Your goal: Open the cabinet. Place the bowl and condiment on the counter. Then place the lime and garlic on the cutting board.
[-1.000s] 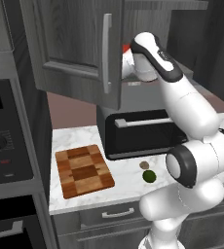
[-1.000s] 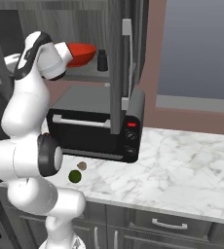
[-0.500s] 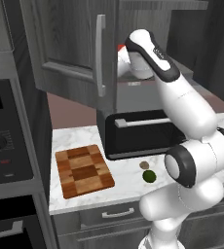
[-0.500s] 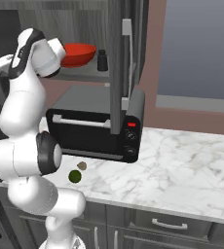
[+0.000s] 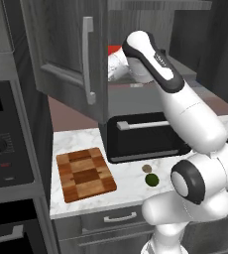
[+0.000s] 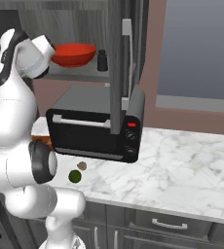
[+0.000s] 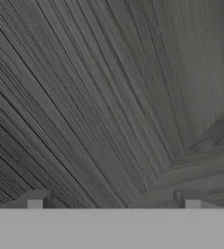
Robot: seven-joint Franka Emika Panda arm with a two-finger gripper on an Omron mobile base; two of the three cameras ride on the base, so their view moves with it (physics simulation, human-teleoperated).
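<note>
A kitchen: marble counter (image 6: pixel 182 155), wall cabinet (image 5: pixel 66 54), toaster oven (image 6: pixel 92 133), stove (image 5: pixel 9 149), cutting board (image 5: pixel 85 173).

The left base view looks forward and down from behind the arm's left, over the cutting board (image 5: pixel 85 174) and counter (image 5: pixel 128 188) toward the open cabinet (image 5: pixel 66 54). The right base view faces the same counter from the other side; both share the toaster oven (image 6: pixel 94 130), lime (image 6: pixel 74 176) and garlic (image 6: pixel 82 166). The hand view sits close against grey wood grain
</note>
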